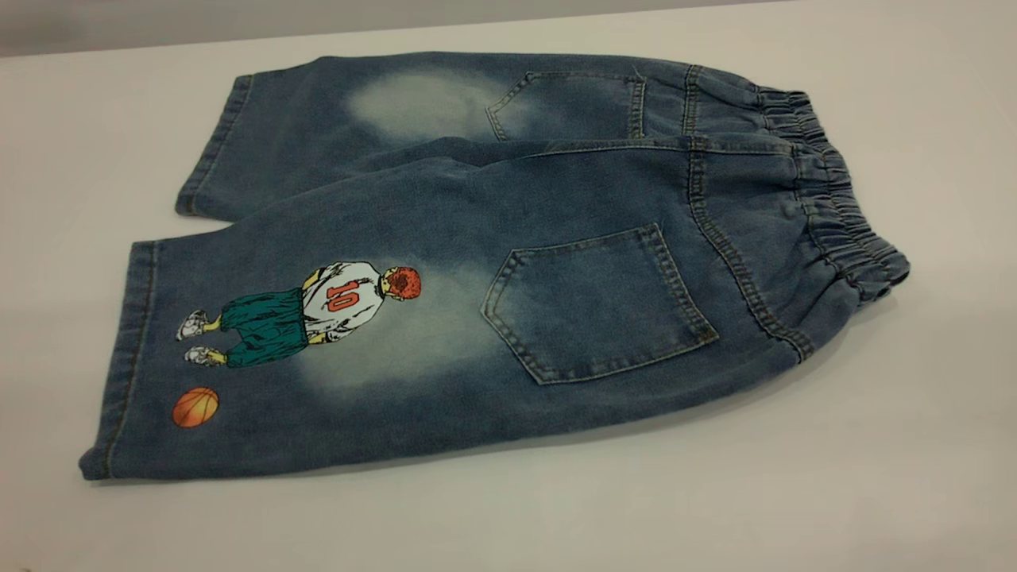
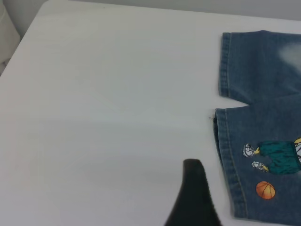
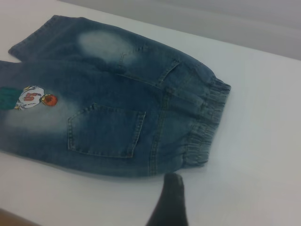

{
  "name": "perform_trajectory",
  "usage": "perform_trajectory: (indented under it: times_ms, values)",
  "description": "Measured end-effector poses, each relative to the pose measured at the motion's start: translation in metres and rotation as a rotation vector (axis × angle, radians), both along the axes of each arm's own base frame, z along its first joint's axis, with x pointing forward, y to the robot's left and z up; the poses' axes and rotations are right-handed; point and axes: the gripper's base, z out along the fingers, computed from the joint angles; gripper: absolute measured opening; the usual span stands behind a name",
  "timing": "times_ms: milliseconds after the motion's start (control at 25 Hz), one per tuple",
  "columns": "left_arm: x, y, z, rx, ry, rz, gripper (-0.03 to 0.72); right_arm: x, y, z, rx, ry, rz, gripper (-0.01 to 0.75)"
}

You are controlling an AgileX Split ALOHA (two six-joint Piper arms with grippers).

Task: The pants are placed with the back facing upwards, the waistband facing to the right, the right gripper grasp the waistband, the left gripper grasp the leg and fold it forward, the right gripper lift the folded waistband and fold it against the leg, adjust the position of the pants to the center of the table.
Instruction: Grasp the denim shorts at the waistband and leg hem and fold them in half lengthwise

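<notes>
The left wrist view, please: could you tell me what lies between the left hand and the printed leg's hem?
Only bare table: nothing lies between the left hand and the leg.

The pants (image 1: 508, 262) lie flat on the worktop (image 1: 914, 445), waistband (image 1: 834, 199) to the right, the printed leg (image 1: 318, 357) nearest (the plain leg (image 1: 334, 127) behind it).

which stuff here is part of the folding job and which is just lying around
Part of the job:
- pants, flat, back up
- waistband, at the exterior view's right end
- printed leg
- table
- left tool, off the leg hems
- right tool, near the waistband

Just lying about:
- nothing visible
</notes>
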Motion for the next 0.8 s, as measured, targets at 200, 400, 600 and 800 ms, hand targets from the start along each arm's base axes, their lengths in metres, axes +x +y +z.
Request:
perform_trajectory:
  times_ms: [200,400,600,800]
  values:
    - [0.009,0.000,0.011,-0.013,0.004,0.010,0.497,-0.001,-0.002,0.012,0.030,-0.067,-0.035,0.565]
    - [0.034,0.000,0.042,-0.004,-0.034,-0.002,0.497,0.017,-0.002,0.041,0.057,-0.130,-0.057,0.533]
    - [0.068,0.000,0.078,-0.003,0.009,-0.005,0.497,0.053,0.000,0.073,0.098,-0.137,-0.067,0.519]
    - [0.119,-0.001,0.109,0.000,0.025,-0.015,0.497,0.102,0.005,0.093,0.173,-0.101,-0.075,0.519]
